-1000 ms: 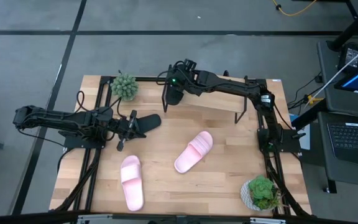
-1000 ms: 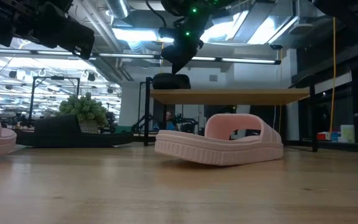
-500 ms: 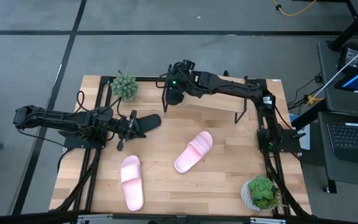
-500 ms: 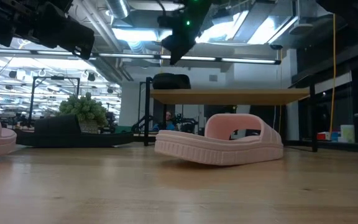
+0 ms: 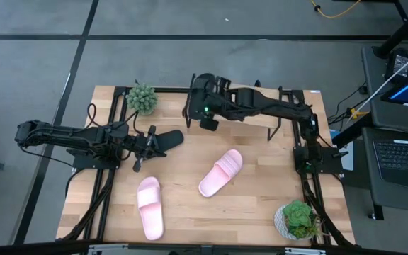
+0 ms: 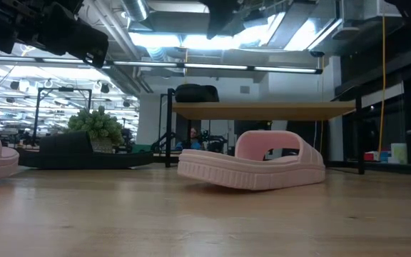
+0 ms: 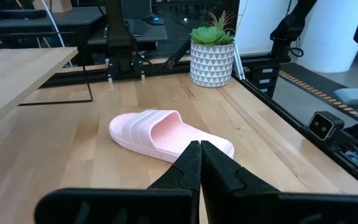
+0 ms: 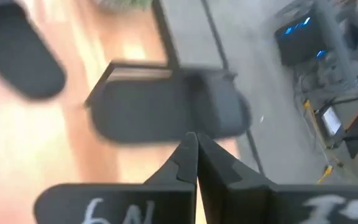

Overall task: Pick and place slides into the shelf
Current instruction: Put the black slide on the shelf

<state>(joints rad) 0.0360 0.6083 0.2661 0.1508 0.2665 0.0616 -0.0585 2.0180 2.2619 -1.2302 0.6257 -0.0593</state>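
The light wood table [image 5: 253,205] fills the middle of the high view. Directly on it: one pink slide [image 5: 221,172] lying angled near the centre, another pink slide [image 5: 150,207] toward the lower left, a black slide [image 5: 167,139] left of centre, a spiky plant [image 5: 142,98] at the upper left corner, a potted succulent [image 5: 295,219] at the lower right, and the shelf [image 5: 243,122] standing along the upper edge.

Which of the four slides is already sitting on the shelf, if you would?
The black slide at the shelf's left end in the low view; the rest lie on the table.
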